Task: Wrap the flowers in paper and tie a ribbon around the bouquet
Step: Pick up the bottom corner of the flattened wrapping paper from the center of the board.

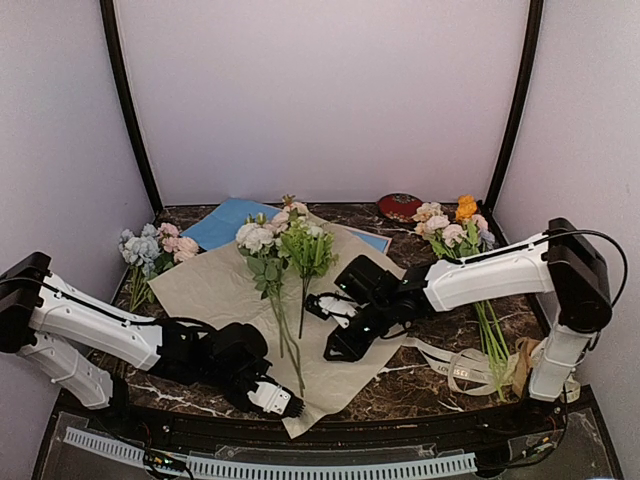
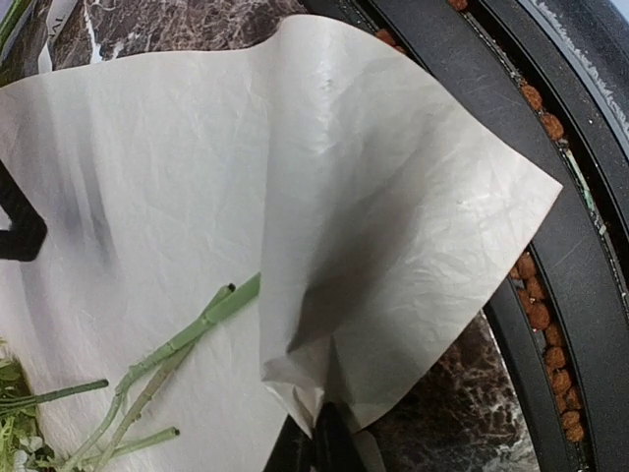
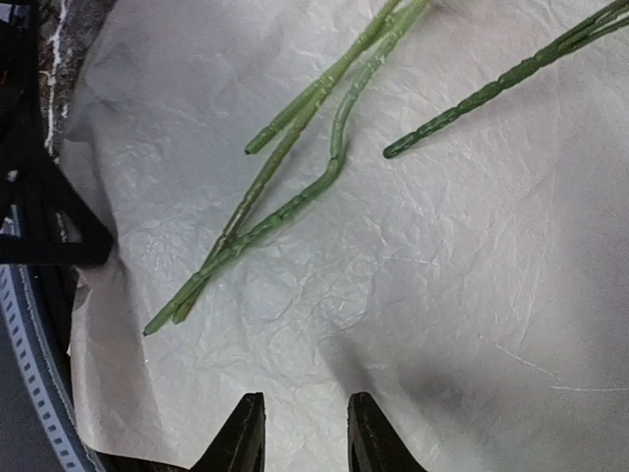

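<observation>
One left pincer (image 2: pixel 314 440) clenched on paper (image 2: pixel 393 197), flowers (image 2: pixel 187 337) partly hidden; right pincer (image 3: pixel 305 425) released.

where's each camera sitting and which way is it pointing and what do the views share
top external: above and behind the arms, facing down onto the table; both arms show, left gripper and right gripper at the paper.
left wrist: on the left arm, facing a raised paper flap; its shut fingers show.
right wrist: on the right arm, facing flat paper; its open fingers show.
shared: both wrist views catch the paper and green stems.
</observation>
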Controlling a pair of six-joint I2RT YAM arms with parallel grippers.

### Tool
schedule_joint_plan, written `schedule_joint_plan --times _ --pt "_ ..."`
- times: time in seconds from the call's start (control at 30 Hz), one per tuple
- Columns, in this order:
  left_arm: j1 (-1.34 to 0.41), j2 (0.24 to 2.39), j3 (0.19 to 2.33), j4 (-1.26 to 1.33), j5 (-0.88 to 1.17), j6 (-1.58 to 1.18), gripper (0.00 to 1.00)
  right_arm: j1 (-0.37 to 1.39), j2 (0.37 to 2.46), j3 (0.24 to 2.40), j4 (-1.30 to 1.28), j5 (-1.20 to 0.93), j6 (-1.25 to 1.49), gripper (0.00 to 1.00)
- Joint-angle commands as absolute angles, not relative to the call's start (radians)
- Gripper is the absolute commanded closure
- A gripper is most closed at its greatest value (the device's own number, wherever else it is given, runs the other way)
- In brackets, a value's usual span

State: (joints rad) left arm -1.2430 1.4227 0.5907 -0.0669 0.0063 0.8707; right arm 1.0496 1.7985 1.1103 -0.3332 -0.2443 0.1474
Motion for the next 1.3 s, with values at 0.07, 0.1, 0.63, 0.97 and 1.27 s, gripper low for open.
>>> schedule_joint_plan --times 0.07,0.1,0.63,0.97,1.27 --pt "-1.220 1.355 0.576 -0.044 0.065 0.824 1.00 1.053 1.603 0.943 -0.134 -0.349 0.023 0.65" --pt "-1.210 1.344 0.576 -0.039 0.082 0.807 1.00 1.057 1.557 0.903 -0.075 -0.357 -0.004 0.63" --pt "-1.088 1.291 0.591 -0.028 0.264 0.709 1.00 1.212 1.396 0.521 0.277 -0.304 -0.541 0.46" --pt "-1.064 1.296 0.594 -0.032 0.281 0.696 1.00 1.254 1.546 0.507 0.489 -0.196 -0.532 0.48" --pt "-1.058 1.271 0.590 -0.033 0.280 0.701 0.95 1.249 1.532 0.532 0.441 -0.134 -0.468 1.00"
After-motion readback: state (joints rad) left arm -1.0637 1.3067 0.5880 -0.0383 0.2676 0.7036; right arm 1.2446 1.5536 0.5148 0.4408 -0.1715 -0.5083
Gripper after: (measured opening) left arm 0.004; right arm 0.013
